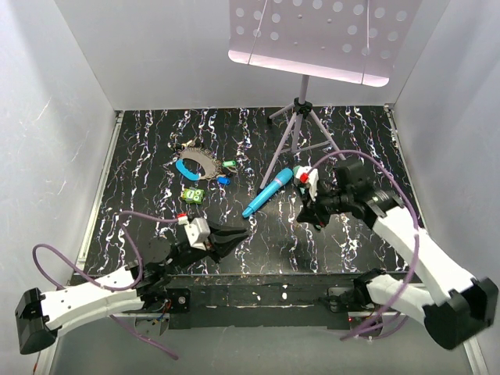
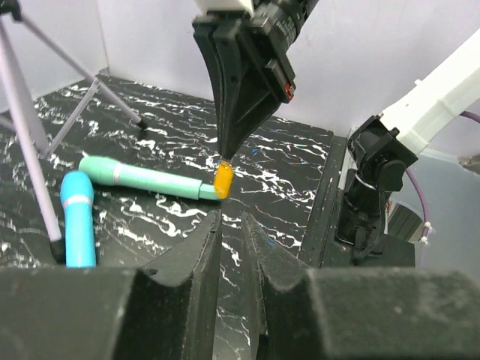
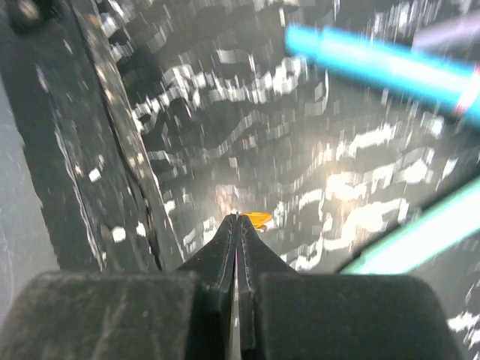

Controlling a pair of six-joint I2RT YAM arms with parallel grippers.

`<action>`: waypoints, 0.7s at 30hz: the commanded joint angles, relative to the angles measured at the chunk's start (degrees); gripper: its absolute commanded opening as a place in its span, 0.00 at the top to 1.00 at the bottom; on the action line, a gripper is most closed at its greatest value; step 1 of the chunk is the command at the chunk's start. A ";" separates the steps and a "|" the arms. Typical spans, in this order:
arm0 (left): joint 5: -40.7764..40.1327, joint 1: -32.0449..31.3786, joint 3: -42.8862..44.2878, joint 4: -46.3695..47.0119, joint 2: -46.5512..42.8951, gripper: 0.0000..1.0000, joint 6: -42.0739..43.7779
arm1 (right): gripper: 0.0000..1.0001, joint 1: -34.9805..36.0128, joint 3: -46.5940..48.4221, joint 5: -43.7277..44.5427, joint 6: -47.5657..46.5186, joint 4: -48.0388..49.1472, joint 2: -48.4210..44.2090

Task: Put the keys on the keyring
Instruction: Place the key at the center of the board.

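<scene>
My left gripper [image 1: 238, 234] sits near the front edge of the table [image 1: 141, 156], my right gripper [image 1: 311, 215] just beside the teal stick [image 1: 267, 192]. The keyring [image 1: 195, 164] lies farther back, a green key [image 1: 193, 194] near it, the tripod [image 1: 301, 109] behind.

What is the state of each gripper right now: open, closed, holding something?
Left gripper: slightly open, holding nothing.
Right gripper: closed on the yellow key.

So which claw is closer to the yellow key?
The right. The right gripper has the yellow key pinched at its fingertips. The left gripper points toward the key from a gap away and is not touching it.
</scene>
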 commanded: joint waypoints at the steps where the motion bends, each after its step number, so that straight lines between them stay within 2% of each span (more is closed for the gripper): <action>1: -6.53 0.27 -5.37 -2.81 -8.68 0.82 -6.81 | 0.99 -3.10 3.73 8.53 -8.31 -19.91 9.84; 7: -9.17 0.27 -8.99 -7.81 -16.51 0.81 -11.39 | 0.99 -3.20 6.80 13.55 -8.24 -25.55 24.34; 21: -9.00 0.18 -9.78 -7.47 -15.90 0.81 -13.68 | 0.99 0.14 13.57 16.36 4.59 -9.56 41.23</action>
